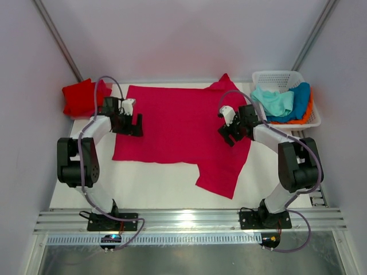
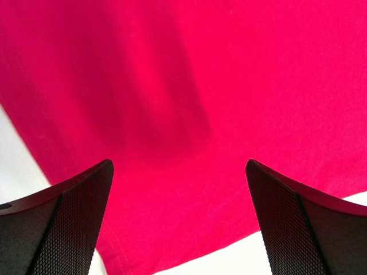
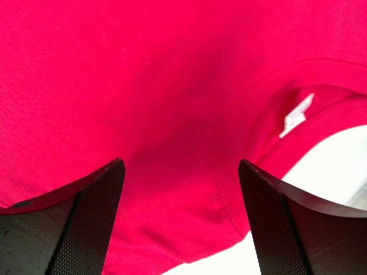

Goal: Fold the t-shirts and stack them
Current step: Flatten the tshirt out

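Note:
A crimson-pink t-shirt (image 1: 178, 123) lies spread flat on the white table, one sleeve hanging toward the front right. A folded red t-shirt (image 1: 80, 97) sits at the back left. My left gripper (image 1: 136, 124) is open over the shirt's left edge, which fills the left wrist view (image 2: 189, 103). My right gripper (image 1: 227, 136) is open over the shirt's right side by the collar; the collar seam and white label (image 3: 295, 114) show in the right wrist view. Mint-green (image 1: 274, 100), blue (image 1: 298, 100) and orange (image 1: 307, 114) shirts lie in the basket.
A white lattice basket (image 1: 278, 77) stands at the back right. White walls close in the table on the left, right and back. A metal rail (image 1: 189, 220) runs along the near edge by the arm bases.

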Controlling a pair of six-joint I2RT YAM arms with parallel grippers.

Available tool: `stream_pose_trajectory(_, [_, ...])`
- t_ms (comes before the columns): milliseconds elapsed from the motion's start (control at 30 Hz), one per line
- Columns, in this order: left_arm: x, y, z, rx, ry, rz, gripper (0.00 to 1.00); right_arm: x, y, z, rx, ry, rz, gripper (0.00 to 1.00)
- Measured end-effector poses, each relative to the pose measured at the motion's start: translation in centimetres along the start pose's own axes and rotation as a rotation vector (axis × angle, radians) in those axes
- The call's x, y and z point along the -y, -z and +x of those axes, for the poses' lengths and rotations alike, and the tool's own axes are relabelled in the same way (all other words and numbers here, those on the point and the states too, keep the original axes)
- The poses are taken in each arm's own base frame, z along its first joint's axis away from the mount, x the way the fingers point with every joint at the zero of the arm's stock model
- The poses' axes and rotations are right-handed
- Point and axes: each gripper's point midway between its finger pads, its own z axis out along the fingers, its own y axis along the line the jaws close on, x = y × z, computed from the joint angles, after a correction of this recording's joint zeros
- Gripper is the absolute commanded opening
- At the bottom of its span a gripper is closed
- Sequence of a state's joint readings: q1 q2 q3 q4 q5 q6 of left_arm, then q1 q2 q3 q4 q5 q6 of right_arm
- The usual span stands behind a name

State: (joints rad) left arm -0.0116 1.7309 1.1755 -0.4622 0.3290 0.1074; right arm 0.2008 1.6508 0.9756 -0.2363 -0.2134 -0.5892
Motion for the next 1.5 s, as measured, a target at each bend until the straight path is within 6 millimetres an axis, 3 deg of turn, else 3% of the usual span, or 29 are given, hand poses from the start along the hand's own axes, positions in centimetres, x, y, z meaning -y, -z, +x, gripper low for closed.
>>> stream_pose_trajectory(233, [0.4, -1.5, 1.2, -0.062, 0.012, 0.054, 0.99, -0.8, -0.7, 1.2, -0.052, -0.012, -0.045, 0.82])
stream_pose_trajectory(533, [0.3, -2.1, 1.0, -0.114, 0.007, 0.080, 0.99, 0.8, 0.6, -1.2, -0.078, -0.033, -0.035, 0.82])
stream_pose_trajectory(1067, [-1.1, -1.1, 2.9, -0.286, -0.033, 0.025, 0.99, -0.3, 0.3, 4.0, -0.310, -0.056, -0.065, 0.81])
stream_pose_trajectory(1500, [-1.5, -1.4, 4.8, -0.386, -0.034, 0.028, 0.98, -1.3, 0.2, 5.2, -0.352, -0.079, -0.099, 0.80])
